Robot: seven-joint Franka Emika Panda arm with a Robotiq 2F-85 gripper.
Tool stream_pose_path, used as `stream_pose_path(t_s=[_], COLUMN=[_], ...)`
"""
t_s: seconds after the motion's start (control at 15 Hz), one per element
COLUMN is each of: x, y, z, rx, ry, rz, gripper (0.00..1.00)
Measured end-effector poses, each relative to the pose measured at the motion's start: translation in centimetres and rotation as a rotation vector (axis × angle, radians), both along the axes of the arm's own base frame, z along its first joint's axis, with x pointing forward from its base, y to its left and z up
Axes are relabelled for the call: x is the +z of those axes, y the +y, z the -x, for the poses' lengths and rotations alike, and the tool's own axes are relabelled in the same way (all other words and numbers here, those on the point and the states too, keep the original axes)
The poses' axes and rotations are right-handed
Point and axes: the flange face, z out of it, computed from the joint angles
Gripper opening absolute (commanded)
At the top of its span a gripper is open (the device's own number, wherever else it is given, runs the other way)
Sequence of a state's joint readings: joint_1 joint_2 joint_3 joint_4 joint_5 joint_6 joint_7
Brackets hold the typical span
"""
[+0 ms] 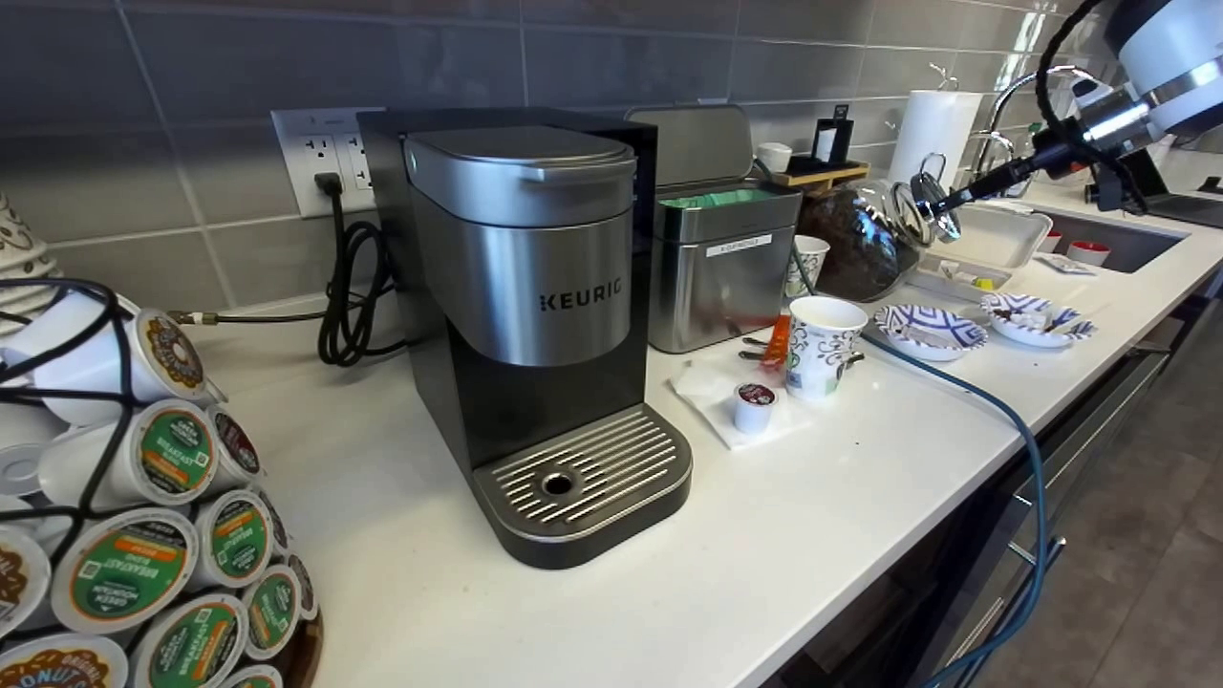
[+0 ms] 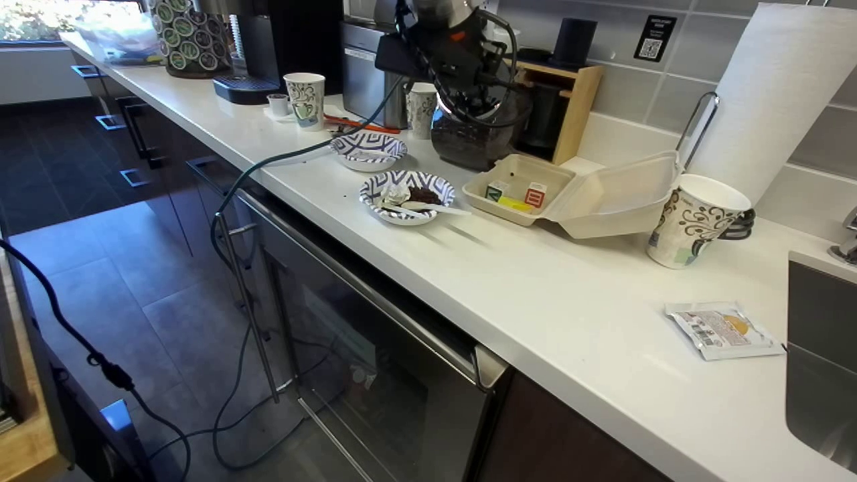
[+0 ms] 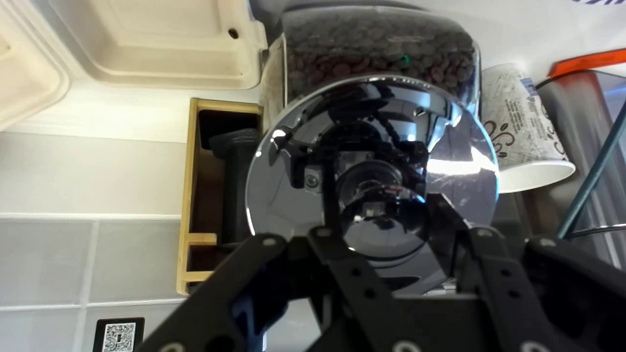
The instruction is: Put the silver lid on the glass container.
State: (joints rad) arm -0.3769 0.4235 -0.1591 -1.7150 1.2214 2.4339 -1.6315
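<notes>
1. Grey wall tiles (image 1: 258, 57) stand behind a white counter (image 2: 535, 288), and the work is near this wall.
2. The pincer (image 3: 386, 210) is narrowed onto the knob (image 3: 384, 234) of the silver lid (image 3: 371, 137), one finger on each side, so I judge that it holds the lid and nothing else.
3. The glass container (image 1: 869, 205), with dark beans (image 3: 440, 68) inside, is beyond the lid from the pincer. In the wrist view it appears above the pincer, partly covered by the lid.
4. To the right of the pincer in this same view is a paper cup (image 3: 523, 122); to the left is a wooden shelf (image 3: 187, 195).
5. One relation decides the coming move: the lid lies between pincer and container, its round face set across the direction of the fingers. In my judgement it should go forward along the knob's axis, straight onto the mouth.
6. Whether the rim already touches the glass, I cannot say: in both exterior views this place is small or covered by the robot arm (image 2: 442, 10).
</notes>
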Motion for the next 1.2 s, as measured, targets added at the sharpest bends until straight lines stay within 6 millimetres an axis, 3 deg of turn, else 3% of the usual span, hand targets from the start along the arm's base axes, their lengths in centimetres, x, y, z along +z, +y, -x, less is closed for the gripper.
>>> stream_pose_path(t_s=[0.6,1.2], x=[-0.6,-1.4], y=[2.7,3.4], z=[-0.8,-0.6], rx=[0.004,-0.032], ry=[-0.065,-0.049], rz=[-0.002,0.064], gripper=[0.21,0.21])
